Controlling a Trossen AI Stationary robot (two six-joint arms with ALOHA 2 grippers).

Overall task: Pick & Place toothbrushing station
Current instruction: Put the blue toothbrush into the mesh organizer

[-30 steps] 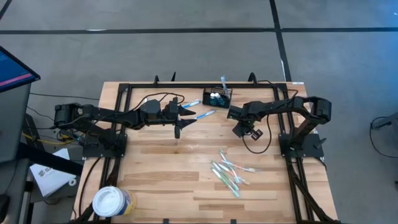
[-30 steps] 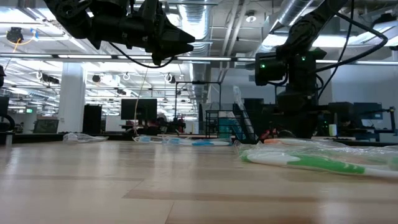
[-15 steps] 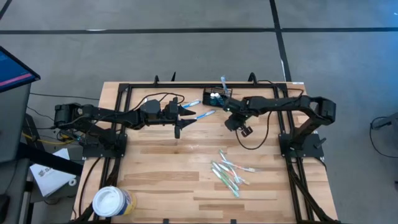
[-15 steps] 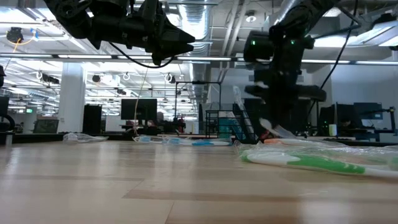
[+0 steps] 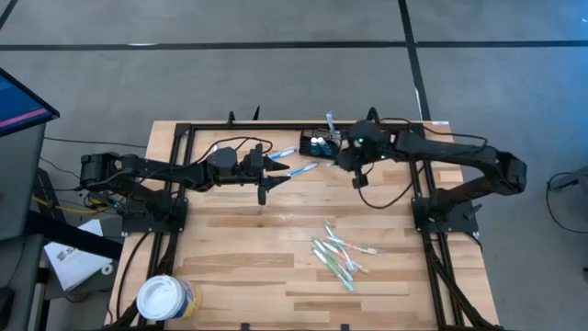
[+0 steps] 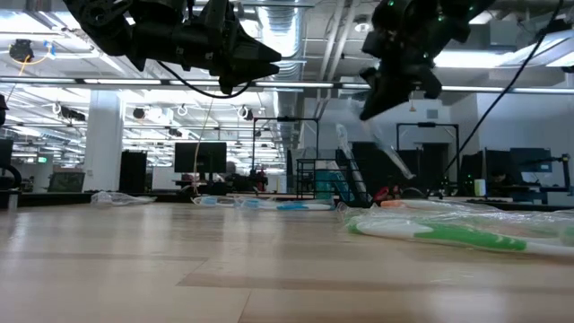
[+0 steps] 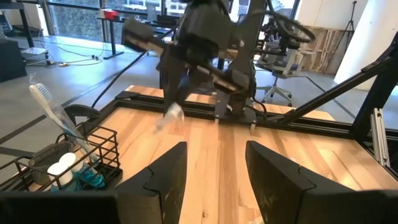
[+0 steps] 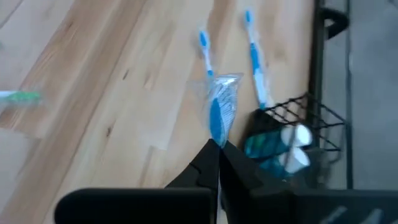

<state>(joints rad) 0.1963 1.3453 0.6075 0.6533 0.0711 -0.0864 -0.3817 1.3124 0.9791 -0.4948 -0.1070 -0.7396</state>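
R pincer (image 8: 219, 144) clamped on wrapped toothbrush (image 8: 221, 112), caddy (image 8: 292, 140) just beside. Keep brush upright, centre over free slot, then release. L pincer (image 7: 214, 165) open, idle.

Black wire-mesh toothbrushing station (image 5: 322, 142), upright at table's far edge

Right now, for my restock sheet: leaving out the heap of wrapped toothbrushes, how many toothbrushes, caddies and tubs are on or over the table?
Loose blue toothbrushes on the table: 2
Wrapped blue toothbrush in the right gripper jaws: 1
Upright toothbrush in the caddy: 1
Wire-mesh caddy: 1
White tub: 1
Total: 6
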